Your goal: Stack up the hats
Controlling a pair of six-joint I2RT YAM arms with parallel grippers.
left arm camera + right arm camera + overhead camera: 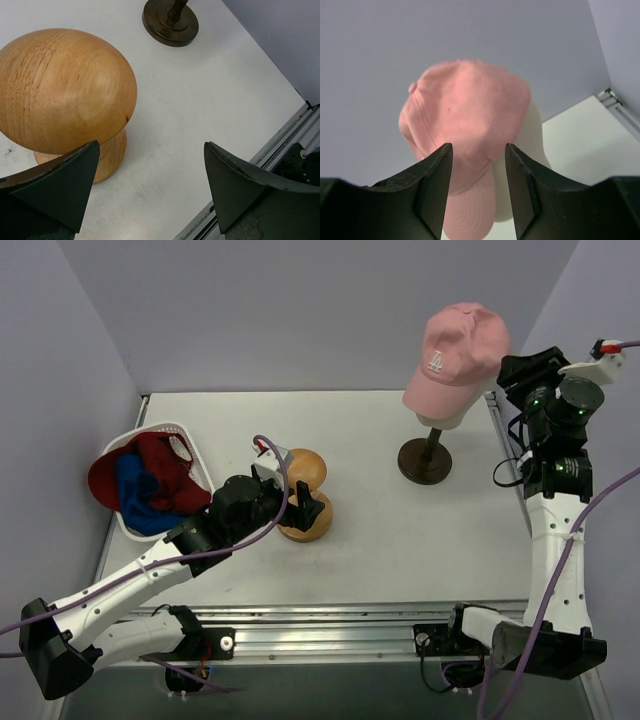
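A pink cap [455,350] with a white logo sits on the cream mannequin head [448,420] at the back right. My right gripper [512,375] is open and empty just right of it; in the right wrist view the pink cap [465,110] shows between and beyond its fingers, with the gripper [479,150] level with the cap's lower edge. A red cap [103,480], a blue hat [135,495] and a dark red hat [168,472] lie in the white mesh basket [175,430]. My left gripper [298,508] is open and empty over a wooden mushroom stand [310,525].
The wooden stand's round top is over its base. The mannequin's dark round base [424,461] is on the table and also shows in the left wrist view [170,22]. That view has the wooden stand [65,90] beside my left gripper [150,190], and the table's front rail [280,145].
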